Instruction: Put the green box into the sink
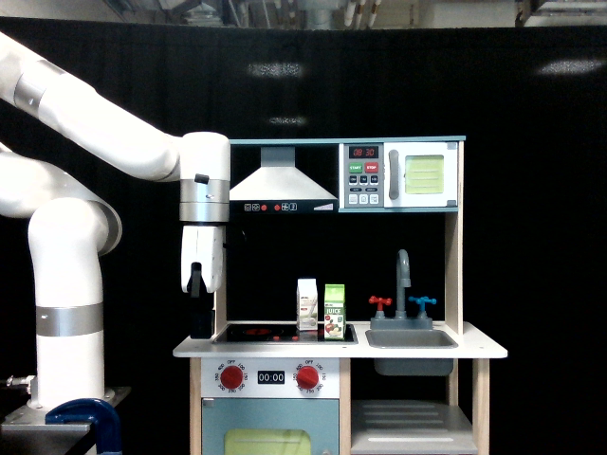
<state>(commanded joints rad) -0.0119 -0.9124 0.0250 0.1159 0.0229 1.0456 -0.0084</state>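
Two cartons stand side by side; the gripper [201,318], fingers' opening impossible to tell, could topple the white carton [307,304] grabbing the green box [334,311].

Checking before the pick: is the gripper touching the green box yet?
Apart. The exterior view shows the gripper at the stovetop's left edge, with the white carton and open stovetop between it and the green box.
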